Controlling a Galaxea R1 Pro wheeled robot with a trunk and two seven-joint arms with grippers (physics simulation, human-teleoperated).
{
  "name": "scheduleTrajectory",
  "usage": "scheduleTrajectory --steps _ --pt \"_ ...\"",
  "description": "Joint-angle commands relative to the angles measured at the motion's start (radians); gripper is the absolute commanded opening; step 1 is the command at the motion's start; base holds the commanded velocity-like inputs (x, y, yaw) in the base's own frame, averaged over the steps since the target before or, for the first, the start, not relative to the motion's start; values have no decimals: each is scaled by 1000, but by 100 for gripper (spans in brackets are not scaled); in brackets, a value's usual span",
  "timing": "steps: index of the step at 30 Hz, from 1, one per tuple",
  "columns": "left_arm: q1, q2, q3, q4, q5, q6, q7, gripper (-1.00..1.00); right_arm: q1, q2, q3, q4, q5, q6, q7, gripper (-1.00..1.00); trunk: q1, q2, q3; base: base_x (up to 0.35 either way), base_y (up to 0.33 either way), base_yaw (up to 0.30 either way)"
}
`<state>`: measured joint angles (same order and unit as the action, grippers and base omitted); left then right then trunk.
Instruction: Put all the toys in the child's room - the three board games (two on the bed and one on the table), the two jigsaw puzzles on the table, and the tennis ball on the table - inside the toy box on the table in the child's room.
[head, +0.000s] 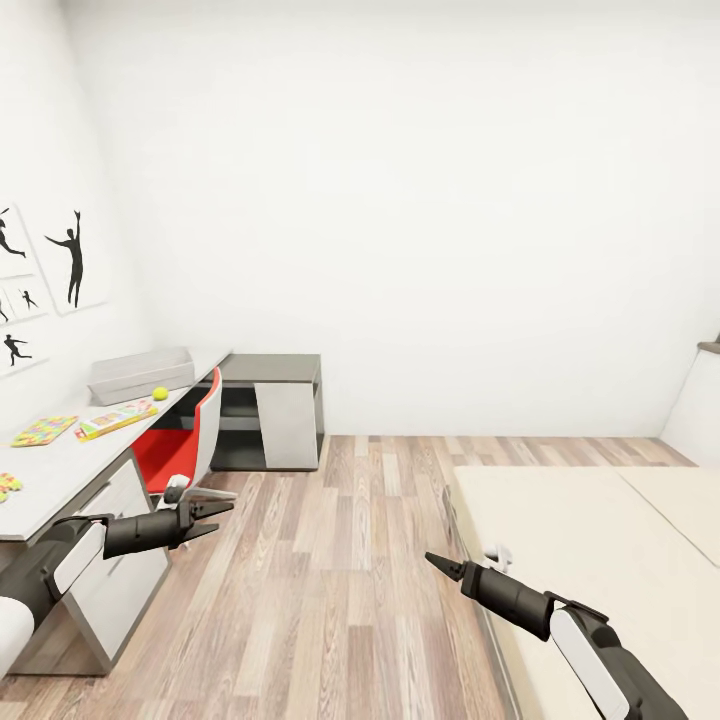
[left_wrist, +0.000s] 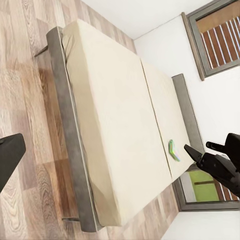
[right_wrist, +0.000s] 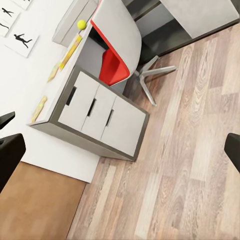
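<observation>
Wide bare wood floor (head: 350, 560) open between the table (head: 70, 470) at left and the bed (head: 590, 560) at right, a red chair (head: 190, 430) tucked at the table's edge. On the table: one grey toy box (head: 140, 372), contents hidden; one tennis ball (head: 160, 393) just beside it; one board game (head: 115, 418); two jigsaw puzzles (head: 44, 431); on the bed, one board game (left_wrist: 174, 150) near the headboard. Left fingers (head: 215, 512) spread and empty; right fingers (head: 440, 565) spread and empty too.

Standing along the left wall: table (head: 70, 465), with toy box (head: 140, 374) at the far end on top, tennis ball (head: 160, 393) just before it, board game (head: 115, 418) and jigsaw puzzle (head: 44, 431) nearer. Sitting tucked at the table: chair (head: 190, 440). Lying at right: bed (head: 600, 560).
</observation>
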<state>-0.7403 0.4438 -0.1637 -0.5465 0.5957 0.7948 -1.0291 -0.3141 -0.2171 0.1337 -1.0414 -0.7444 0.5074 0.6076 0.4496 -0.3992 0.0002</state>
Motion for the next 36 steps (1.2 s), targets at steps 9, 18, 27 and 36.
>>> scheduleTrajectory --steps 9,18,27,36 --pt "-1 1 -5 0 7 6 0 100 0 -1 1 0 -9 6 -2 100 0 -1 0 -29 0 0" --pt "-1 1 -5 0 7 6 0 100 0 -1 1 -1 -10 6 -2 100 0 -1 0 -4 -46 0" --pt "-1 -5 -5 0 6 6 0 100 0 -1 1 -1 -10 6 -2 100 0 -1 0 0 -244 0" --pt "-1 -8 -5 0 6 6 0 100 0 -1 1 -2 -10 6 -1 100 0 -1 0 0 -290 0"
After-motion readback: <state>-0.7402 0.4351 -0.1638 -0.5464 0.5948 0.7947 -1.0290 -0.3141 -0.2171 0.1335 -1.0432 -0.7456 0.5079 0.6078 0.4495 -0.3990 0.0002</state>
